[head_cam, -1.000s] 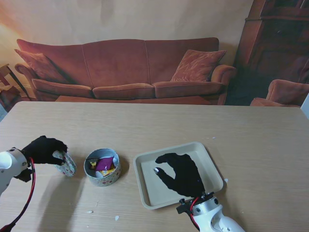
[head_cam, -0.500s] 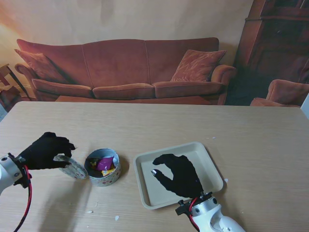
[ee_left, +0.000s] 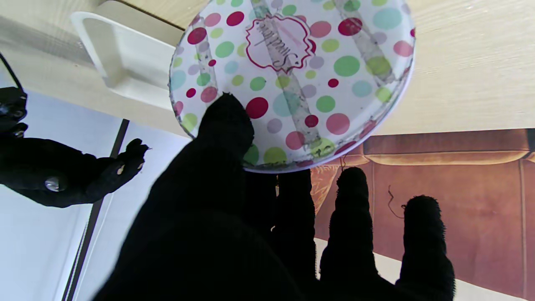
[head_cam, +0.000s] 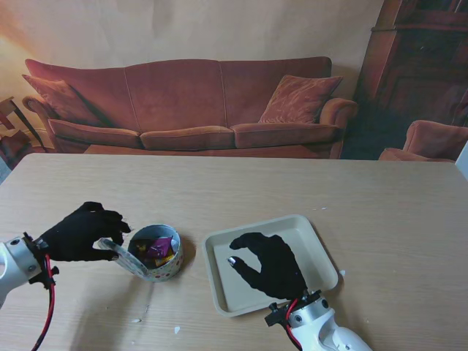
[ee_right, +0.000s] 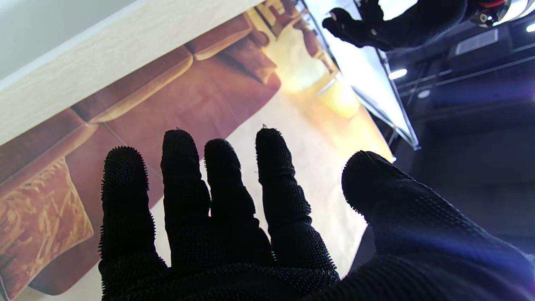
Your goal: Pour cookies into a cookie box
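Left robot hand (head_cam: 82,232) holds the polka-dot lid (head_cam: 126,256) tilted, touching the cookie box (head_cam: 156,251)'s left rim; right robot hand (head_cam: 269,264), fingers spread and holding nothing, hovers over the tray (head_cam: 316,240).

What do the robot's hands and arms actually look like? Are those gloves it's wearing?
Yes, so it seems. Both the left hand and the right hand are five-fingered and covered in black knitted fabric, with tiny nubs on the fingers. Behind each is a white wrist casing with black fittings, and a red cable loops from each wrist.
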Action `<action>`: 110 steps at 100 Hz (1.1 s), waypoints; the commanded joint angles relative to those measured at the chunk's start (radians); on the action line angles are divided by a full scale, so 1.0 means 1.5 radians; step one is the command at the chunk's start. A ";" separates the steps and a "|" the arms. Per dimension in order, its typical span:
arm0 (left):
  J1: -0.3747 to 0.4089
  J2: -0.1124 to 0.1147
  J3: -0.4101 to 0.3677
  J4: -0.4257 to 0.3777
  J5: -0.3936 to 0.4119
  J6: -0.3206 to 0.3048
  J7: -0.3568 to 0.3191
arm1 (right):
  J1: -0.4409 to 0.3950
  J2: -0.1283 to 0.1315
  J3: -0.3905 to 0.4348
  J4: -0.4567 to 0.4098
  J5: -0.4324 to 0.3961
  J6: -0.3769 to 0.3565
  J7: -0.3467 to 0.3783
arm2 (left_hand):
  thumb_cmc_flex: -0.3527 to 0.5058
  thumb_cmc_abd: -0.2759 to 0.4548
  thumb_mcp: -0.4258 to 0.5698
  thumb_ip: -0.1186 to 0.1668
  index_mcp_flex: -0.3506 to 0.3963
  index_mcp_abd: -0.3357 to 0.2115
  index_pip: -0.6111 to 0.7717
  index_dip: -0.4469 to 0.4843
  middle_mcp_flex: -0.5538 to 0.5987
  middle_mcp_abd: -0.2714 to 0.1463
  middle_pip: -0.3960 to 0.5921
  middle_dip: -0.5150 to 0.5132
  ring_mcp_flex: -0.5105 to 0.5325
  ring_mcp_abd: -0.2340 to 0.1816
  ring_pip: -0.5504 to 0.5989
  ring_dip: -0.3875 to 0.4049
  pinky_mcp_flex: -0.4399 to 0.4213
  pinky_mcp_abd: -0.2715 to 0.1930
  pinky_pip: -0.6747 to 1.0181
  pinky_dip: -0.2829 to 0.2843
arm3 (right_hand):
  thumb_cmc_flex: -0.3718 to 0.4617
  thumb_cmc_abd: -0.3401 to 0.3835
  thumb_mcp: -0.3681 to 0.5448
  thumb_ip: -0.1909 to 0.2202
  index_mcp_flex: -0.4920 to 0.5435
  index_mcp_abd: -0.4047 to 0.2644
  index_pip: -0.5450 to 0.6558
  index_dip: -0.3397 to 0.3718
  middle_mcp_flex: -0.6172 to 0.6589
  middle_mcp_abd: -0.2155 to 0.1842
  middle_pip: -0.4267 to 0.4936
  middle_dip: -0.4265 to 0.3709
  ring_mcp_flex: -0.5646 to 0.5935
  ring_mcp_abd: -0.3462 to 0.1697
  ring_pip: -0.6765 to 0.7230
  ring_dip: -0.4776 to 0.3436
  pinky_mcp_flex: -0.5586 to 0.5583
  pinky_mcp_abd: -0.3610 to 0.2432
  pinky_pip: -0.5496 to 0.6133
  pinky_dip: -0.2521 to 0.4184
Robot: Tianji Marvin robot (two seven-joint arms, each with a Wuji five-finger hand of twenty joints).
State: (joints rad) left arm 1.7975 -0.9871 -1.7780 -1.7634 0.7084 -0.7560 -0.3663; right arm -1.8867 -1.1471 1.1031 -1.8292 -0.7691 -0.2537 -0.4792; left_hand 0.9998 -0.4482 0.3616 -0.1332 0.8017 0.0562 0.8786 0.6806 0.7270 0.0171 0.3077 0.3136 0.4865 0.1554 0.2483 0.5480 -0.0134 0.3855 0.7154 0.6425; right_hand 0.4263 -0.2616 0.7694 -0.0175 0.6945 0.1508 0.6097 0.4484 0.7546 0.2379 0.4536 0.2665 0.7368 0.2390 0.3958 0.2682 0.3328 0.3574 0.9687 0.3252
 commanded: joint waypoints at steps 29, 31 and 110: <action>-0.012 -0.005 0.057 -0.028 -0.005 0.017 0.003 | -0.006 0.001 -0.003 -0.009 0.014 0.001 0.043 | -0.009 0.003 0.037 -0.008 0.007 -0.017 0.005 0.014 0.014 -0.004 -0.002 0.008 0.006 -0.008 -0.002 -0.015 -0.006 0.011 -0.001 -0.010 | 0.005 0.012 0.003 0.003 -0.028 0.001 -0.040 -0.001 -0.024 -0.011 -0.001 0.001 -0.015 -0.013 -0.016 -0.008 -0.002 -0.008 -0.010 0.013; -0.016 -0.006 0.063 -0.026 -0.006 0.023 0.004 | -0.006 0.001 -0.003 -0.010 0.016 0.001 0.046 | -0.008 0.002 0.037 -0.008 0.006 -0.017 0.005 0.015 0.014 -0.002 -0.001 0.009 0.006 -0.007 -0.002 -0.014 -0.007 0.011 -0.001 -0.010 | 0.005 0.011 0.003 0.003 -0.028 0.002 -0.040 -0.001 -0.023 -0.010 0.000 0.001 -0.015 -0.013 -0.016 -0.008 -0.002 -0.007 -0.011 0.013; -0.163 -0.027 0.218 0.112 -0.026 0.246 0.050 | -0.009 0.009 0.004 -0.021 0.032 -0.005 0.099 | 0.000 0.009 0.048 0.003 -0.016 0.016 0.011 0.037 0.008 0.016 0.015 0.038 0.013 0.016 0.008 0.007 -0.033 0.037 -0.081 -0.063 | 0.008 0.009 0.001 0.003 -0.037 0.006 -0.047 -0.005 -0.032 -0.009 -0.005 -0.001 -0.019 -0.010 -0.021 -0.010 -0.004 -0.003 -0.016 0.015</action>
State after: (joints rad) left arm 1.5675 -1.0184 -1.4548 -1.6211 0.6424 -0.3821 -0.2988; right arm -1.8940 -1.1317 1.1107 -1.8534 -0.7232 -0.2562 -0.3513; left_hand 0.9367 -0.4488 0.3720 -0.1393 0.7910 0.1420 0.8544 0.7152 0.7377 0.0473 0.3208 0.3584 0.4908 0.1803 0.2515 0.5479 -0.0387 0.4389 0.6126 0.5626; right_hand 0.4264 -0.2617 0.7695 -0.0175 0.6827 0.1528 0.5822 0.4462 0.7437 0.2379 0.4570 0.2671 0.7368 0.2390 0.3958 0.2629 0.3329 0.3575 0.9568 0.3358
